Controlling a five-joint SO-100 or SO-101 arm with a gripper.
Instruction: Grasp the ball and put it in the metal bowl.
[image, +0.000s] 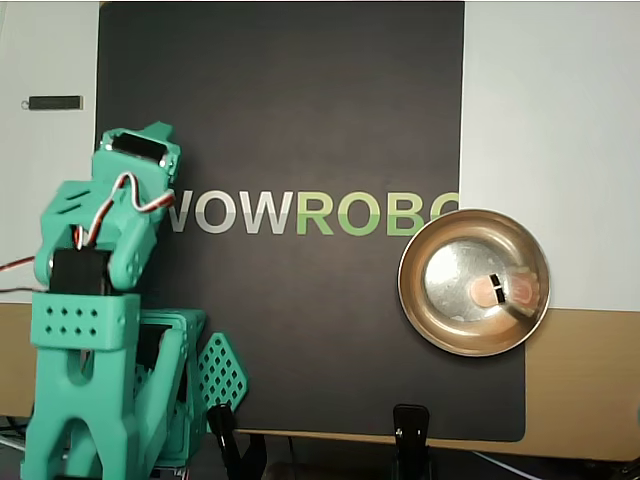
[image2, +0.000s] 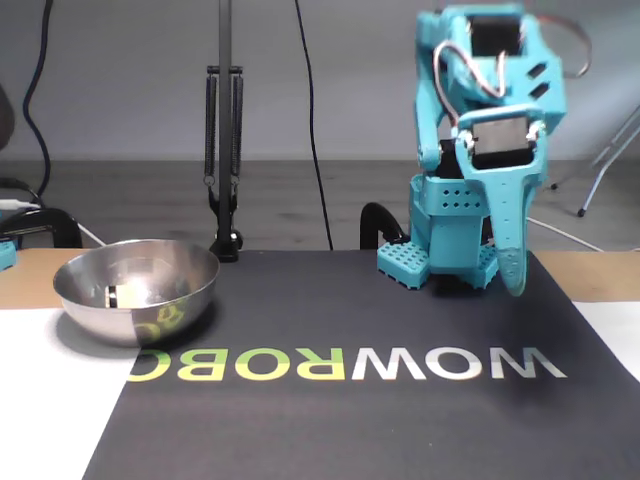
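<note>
The metal bowl (image: 474, 282) sits at the right edge of the black mat, and at the left in the fixed view (image2: 137, 290). Inside it, the overhead view shows a tan round patch (image: 484, 292) beside a small black mark and a second paler patch. I cannot tell whether this is the ball or a reflection. No ball shows on the mat. The teal arm (image: 100, 300) is folded up over its base. My gripper (image2: 513, 283) hangs point-down well above the mat, far from the bowl. Its jaws look shut and empty.
The black mat (image: 300, 120) with WOWROBO lettering covers the table's middle. Two black clamps (image: 410, 430) grip its near edge in the overhead view. A lamp stand (image2: 224, 150) rises behind the bowl in the fixed view. A small black bar (image: 55, 102) lies at the far left.
</note>
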